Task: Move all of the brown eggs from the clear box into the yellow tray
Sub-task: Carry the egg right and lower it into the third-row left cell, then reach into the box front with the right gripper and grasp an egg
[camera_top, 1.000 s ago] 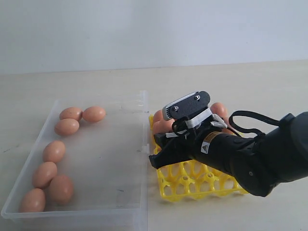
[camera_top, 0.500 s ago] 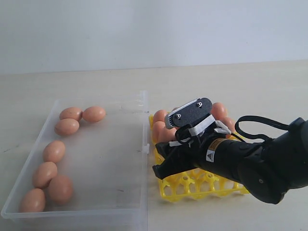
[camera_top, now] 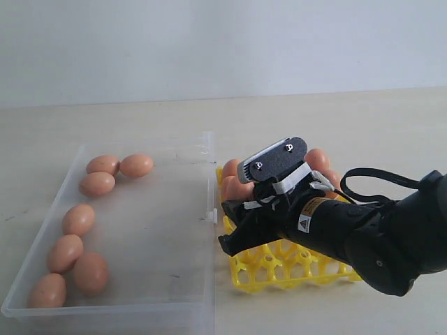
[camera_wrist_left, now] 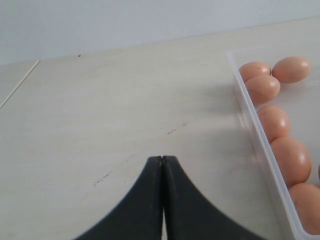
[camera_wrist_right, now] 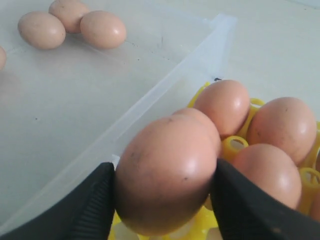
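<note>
A pale surface [camera_top: 105,118] runs back to a plain white wall. On the left lies the clear box [camera_top: 211,183], wide and shallow, with seven brown eggs [camera_top: 78,219] inside. Three are clustered at its far left corner, and four are strung along the left wall down to the near corner.

Just beside the box's right wall sits the yellow tray [camera_top: 279,269], a lattice of open cups. Several more eggs stand in its far rows. The black right arm [camera_top: 363,237], reaching in from the right, covers much of the tray, so I cannot count them with certainty. The near cups show as bare yellow lattice.

The right claw [camera_wrist_right: 165,205] points left and downward over the tray's left side, close to the box wall. It is gripping one egg, with a black finger [camera_wrist_right: 95,205] pressed against each side. This held egg [camera_wrist_right: 167,170] fills the gap between the fingers. Three tray eggs [camera_wrist_right: 282,127] sit close behind it. Whether it touches a cup beneath is hidden.

The left claw [camera_wrist_left: 162,162] is out of the wide view. Its own camera shows the two black fingers pressed flat together, closed on nothing. It hangs over bare surface to the left of the box, whose left wall and row of eggs are in sight.
</note>
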Controlling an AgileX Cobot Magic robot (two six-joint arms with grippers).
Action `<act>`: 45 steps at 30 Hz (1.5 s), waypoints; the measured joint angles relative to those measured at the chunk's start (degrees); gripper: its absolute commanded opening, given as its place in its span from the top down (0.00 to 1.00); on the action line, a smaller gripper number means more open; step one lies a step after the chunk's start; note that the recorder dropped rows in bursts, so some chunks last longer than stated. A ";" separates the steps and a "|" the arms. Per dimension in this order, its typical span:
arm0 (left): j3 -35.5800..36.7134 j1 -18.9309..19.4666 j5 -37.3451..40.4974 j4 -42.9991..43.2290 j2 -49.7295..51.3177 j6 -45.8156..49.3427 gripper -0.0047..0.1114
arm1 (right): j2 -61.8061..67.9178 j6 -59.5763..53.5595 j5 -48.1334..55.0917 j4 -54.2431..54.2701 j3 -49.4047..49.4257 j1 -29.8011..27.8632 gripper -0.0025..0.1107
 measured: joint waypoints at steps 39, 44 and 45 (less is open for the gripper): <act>0.00 0.00 0.00 0.00 0.00 0.00 0.96 | 12.53 -9.63 64.88 16.98 -48.28 16.95 0.47; 0.00 0.00 0.00 0.00 0.00 0.00 0.96 | 16.73 -9.97 66.72 18.00 -53.47 17.29 0.41; 0.00 0.00 0.00 0.00 0.00 0.00 0.96 | 17.38 -9.89 67.18 18.00 -54.45 17.29 0.40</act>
